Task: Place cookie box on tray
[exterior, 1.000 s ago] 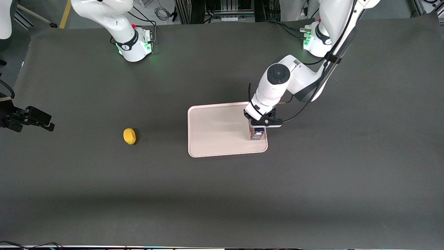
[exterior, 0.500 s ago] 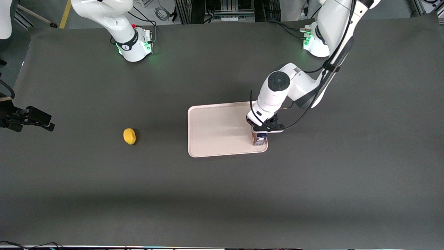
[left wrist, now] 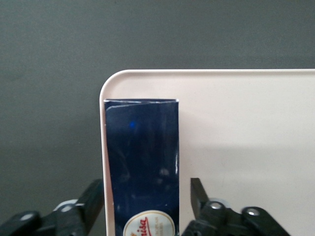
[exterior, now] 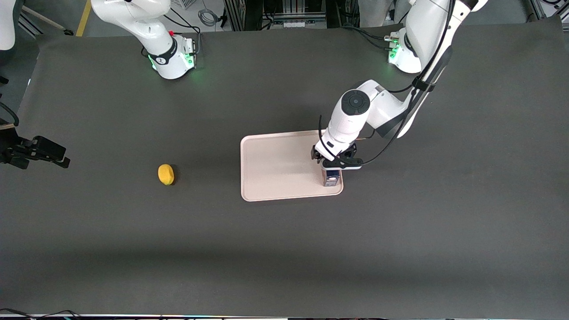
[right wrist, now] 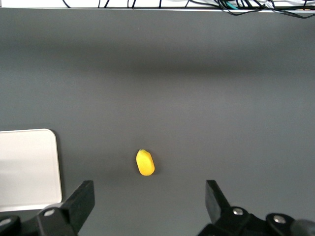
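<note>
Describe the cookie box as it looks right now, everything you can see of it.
The cookie box is a dark navy carton with a round white logo in red script. It lies in a corner of the tray, against the rim, at the working arm's end. The gripper straddles it, fingers open with gaps on both sides, nothing gripping it.

My gripper (exterior: 332, 165) hangs over the tray (exterior: 275, 166), at the corner nearest the front camera on my working arm's side. Just under it the cookie box (exterior: 332, 178) lies flat on the tray, tight against the rim there. The tray lies mid-desk (exterior: 284, 249). A small yellow object (exterior: 166, 174) sits on the dark desk well apart, toward the parked arm's end.
</note>
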Available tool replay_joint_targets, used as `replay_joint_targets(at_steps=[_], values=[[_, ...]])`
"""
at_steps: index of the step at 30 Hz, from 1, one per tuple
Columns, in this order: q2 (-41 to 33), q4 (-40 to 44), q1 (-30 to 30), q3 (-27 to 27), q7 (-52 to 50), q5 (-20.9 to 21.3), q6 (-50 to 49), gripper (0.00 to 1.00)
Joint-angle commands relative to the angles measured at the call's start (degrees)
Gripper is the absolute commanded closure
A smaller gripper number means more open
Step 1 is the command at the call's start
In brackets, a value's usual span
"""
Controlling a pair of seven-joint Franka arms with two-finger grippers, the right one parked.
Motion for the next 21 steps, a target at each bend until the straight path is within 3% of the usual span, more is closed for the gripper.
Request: replay_joint_targets(at_steps=[1, 21], values=[[0.48, 1.15, -1.27, 0.93, -1.72, 1.12, 0.10, 0.00], [-3.64, 5.72, -0.39, 3.30, 3.01, 0.95, -2.09, 0.00]])
